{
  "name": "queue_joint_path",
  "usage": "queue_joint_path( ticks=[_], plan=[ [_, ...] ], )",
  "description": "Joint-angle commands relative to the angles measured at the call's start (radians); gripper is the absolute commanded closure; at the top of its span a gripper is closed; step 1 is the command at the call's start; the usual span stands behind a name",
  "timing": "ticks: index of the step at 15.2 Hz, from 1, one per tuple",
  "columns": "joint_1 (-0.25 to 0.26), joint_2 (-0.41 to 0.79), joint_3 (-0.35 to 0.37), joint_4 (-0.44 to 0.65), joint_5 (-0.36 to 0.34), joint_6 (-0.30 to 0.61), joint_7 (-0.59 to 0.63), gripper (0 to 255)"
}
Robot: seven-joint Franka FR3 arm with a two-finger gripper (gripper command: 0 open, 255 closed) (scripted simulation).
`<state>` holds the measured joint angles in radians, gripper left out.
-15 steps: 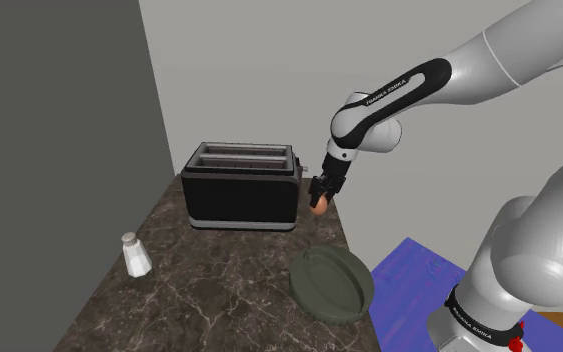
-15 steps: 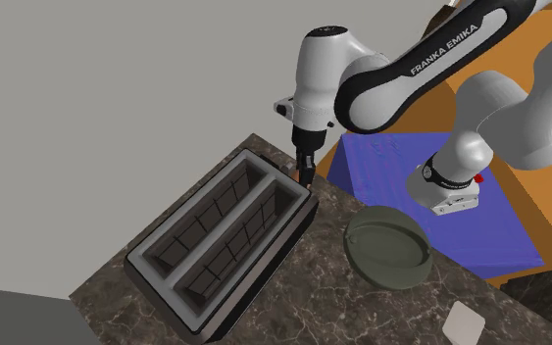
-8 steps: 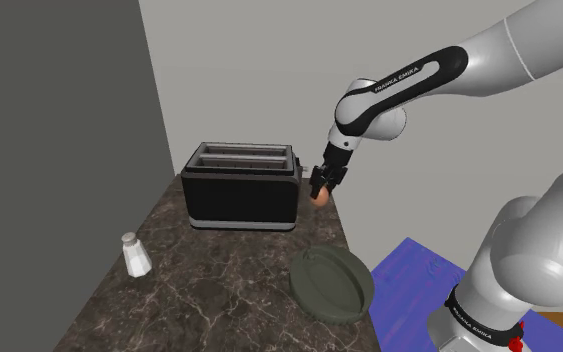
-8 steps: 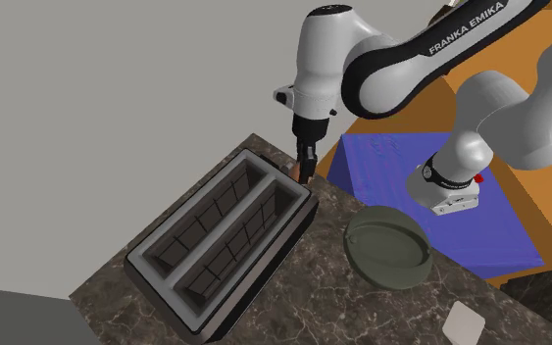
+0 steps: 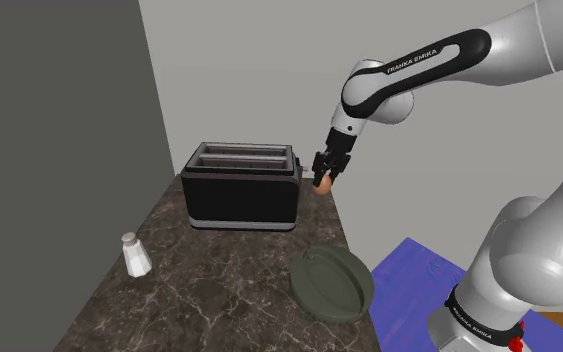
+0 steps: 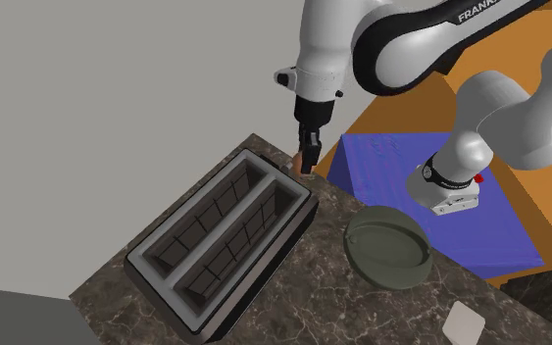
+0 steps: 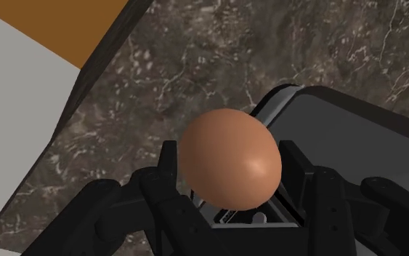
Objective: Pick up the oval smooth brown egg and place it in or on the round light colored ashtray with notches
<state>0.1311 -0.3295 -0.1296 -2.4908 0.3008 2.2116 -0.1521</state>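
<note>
Brown egg [image 5: 322,184]: one, smooth and oval, clasped between the two black fingers and held off the counter, just beside the toaster's end at the shoulder view's right. In the wrist view [image 7: 229,160] its rounded top stands above the fingertips.
Gripper [image 5: 324,180]: one, all black, pointing downward, its fingers pressed against the egg on both sides [image 7: 228,178]. In the second exterior view [image 6: 307,162] the fingers hide most of the egg, with perhaps a sliver of brown showing beside them.
Ashtray [image 5: 331,285]: one, round and shallow, drawn dark grey-green rather than light. It lies on the counter near the edge, well apart from the egg and with nothing in it [image 6: 389,248].
Toaster [image 5: 241,190]: one, black with a pale band around the top and two long slots [image 6: 220,250]. Seen from the wrist, one corner lies under the gripper [image 7: 355,145].
Shaker [image 5: 135,255]: one, small and white, upright, at the shoulder view's left of the ashtray.
Counter [image 5: 219,300]: one slab of dark veined stone carrying the toaster, shaker and ashtray.
Arm [image 5: 419,75]: one, white with dark joints, reaching over the counter's edge.
</note>
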Motion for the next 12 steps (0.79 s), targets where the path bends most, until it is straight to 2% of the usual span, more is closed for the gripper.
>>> queue_joint_path(
  ticks=[1, 4, 12],
  plan=[
    [-0.002, -0.01, 0.002, 0.017, -0.006, -0.026, 0.011, 255],
    [-0.004, -0.023, 0.003, 0.036, -0.014, -0.057, 0.022, 255],
    [0.052, -0.277, 0.132, -0.169, 0.019, -0.063, 0.19, 255]
  ],
)
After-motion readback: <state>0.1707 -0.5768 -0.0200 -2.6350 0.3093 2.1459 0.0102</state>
